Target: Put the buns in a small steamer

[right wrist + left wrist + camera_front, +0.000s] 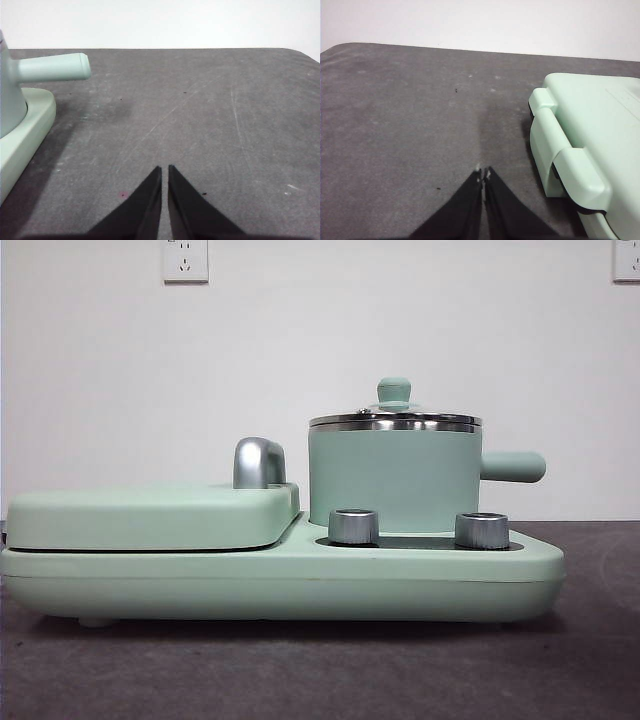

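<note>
One lidded small steamer, contents hidden

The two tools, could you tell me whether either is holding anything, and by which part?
Nothing is held. The left tool and the right tool are both shut on nothing, over bare table.

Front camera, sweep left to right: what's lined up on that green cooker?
Flat griddle lid → chrome handle → left knob → steamer pot, lid on → right knob → pot's side handle. No buns visible.
</note>
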Tool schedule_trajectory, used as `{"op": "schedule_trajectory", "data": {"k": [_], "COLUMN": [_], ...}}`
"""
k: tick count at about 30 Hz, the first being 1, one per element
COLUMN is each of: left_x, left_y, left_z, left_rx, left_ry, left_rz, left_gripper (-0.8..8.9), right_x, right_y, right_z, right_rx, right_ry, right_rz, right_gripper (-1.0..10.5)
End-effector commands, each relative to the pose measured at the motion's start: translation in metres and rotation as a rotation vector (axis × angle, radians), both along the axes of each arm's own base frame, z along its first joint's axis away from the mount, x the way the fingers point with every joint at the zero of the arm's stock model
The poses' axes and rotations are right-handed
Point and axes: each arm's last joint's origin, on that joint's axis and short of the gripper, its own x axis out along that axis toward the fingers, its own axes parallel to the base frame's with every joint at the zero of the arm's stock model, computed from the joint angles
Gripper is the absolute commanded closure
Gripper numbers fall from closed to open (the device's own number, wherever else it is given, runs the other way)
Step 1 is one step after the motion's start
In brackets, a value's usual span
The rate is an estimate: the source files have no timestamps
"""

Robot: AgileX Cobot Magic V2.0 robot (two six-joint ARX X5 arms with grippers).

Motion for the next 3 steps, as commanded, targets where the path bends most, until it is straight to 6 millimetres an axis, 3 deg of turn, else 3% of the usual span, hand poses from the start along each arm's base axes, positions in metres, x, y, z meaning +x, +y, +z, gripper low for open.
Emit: {"op": "schedule_trajectory", "data": {"k": [1,3], "left_x": [0.0008,0.0008], "left_y": [0.0000,0.0000], "left_z": [-0.0070,-0.0070], "left_rx": [-0.001,-0.001], "left_ry": [0.023,0.023], "left_rz": [0.001,0.001], "left_gripper": [8.02,8.02], "right_x": [0.0002,0.0002], "right_y": [-0.0001,-0.0001], "right_z": [-0.0009,-0.0009], "right_rx": [-0.010,-0.010], "right_ry": [-0.004,-0.004], "right_rz": [0.000,0.000], "right_gripper": [9.3,9.3]}}
